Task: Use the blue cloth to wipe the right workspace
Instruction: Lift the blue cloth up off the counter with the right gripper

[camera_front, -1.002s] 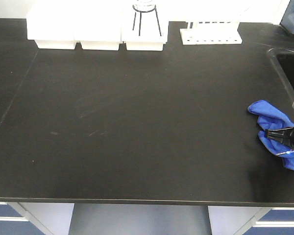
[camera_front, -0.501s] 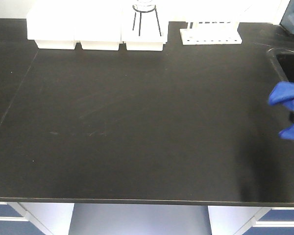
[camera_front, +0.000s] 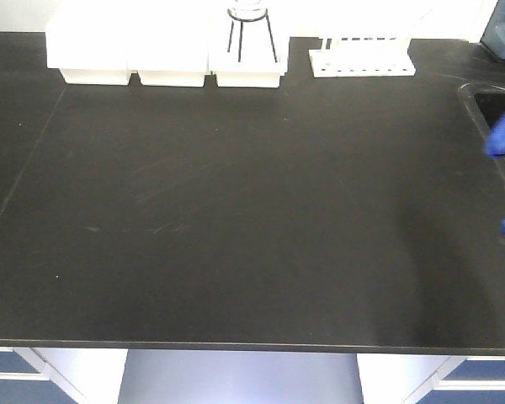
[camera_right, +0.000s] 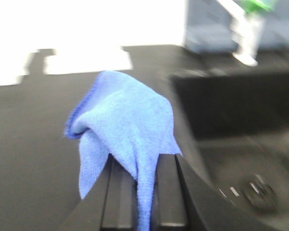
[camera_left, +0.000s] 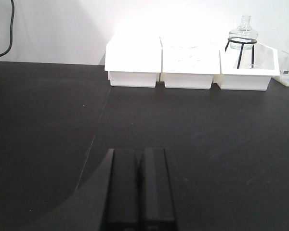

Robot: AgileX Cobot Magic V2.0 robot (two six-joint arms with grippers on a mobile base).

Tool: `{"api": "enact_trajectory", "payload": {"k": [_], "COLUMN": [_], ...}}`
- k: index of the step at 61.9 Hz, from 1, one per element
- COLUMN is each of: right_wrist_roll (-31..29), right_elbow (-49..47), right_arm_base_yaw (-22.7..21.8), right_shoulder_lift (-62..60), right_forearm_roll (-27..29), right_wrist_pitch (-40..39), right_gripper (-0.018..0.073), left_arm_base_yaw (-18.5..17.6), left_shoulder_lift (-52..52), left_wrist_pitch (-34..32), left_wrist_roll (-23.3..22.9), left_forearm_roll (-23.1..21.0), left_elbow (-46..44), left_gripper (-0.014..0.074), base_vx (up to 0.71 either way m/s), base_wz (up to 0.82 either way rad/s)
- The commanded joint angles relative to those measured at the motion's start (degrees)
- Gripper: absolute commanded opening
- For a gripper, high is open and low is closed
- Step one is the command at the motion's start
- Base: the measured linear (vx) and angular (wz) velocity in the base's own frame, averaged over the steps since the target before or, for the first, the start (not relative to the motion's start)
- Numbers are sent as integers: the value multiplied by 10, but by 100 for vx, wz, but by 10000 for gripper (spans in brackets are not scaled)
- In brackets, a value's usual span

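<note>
left gripper (camera_left: 138, 161): jaws pressed flat together, nothing between them, fingers pointing toward the far side, low and level | right gripper (camera_right: 144, 166): jaws clamped on blue cloth (camera_right: 125, 115), which bunches over the fingertips and trails down between the fingers | right wrist view blurred

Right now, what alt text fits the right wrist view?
A soft royal-blue microfibre cloth hangs clamped in the black right gripper. A matte black benchtop lies to its left and a black sink basin to its right; the picture is blurred.
</note>
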Motion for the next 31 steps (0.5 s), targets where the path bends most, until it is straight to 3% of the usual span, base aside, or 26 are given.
{"api": "enact_trajectory", "payload": {"k": [1,13,31], "right_wrist_roll": [-33,-41,-40], "right_elbow": [-15,-15,-15], "right_arm_base_yaw": [33,73,73], "right_shoulder_lift": [-8,-8,-8], "right_forearm_roll": [19,16,14], "right_wrist_pitch": [-40,-16,55], "right_gripper": [-1,-1,0], "left_arm_base_yaw": [2,2,2], "left_shoulder_lift": [-9,-9,-9], "left_wrist_pitch": [-47,-47,-47], "left_wrist_roll": [-5,-5,-5], "left_forearm_roll": [1,1,1], "left_elbow": [18,18,18], "left_gripper": [-6,-6,-6], "base_vx": [0,0,0], "base_wz": [0,0,0]}}
